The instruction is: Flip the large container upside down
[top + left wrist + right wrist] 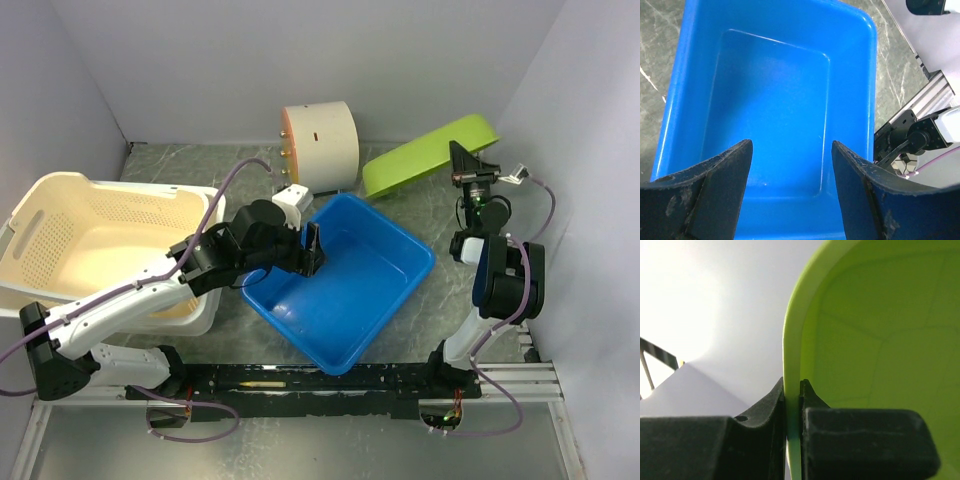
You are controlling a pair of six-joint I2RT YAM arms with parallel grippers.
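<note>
The right pincer [792,390] grips the lime-green plastic tub [430,155] by its rim at one o'clock, tilted, not yet inverted; the left pincer [790,150] hangs open above the blue plastic bin [775,75].

The left arm stretches from the desk's near edge toward the middle, wrist bent down. Its claw [312,250] [791,147] is spread wide and holds nothing. The right arm folds upright by the right edge, forearm reaching toward the far right corner, its claw [458,152] [792,390] pinched tight on the green tub [420,155] [880,340] at its rim.
</note>
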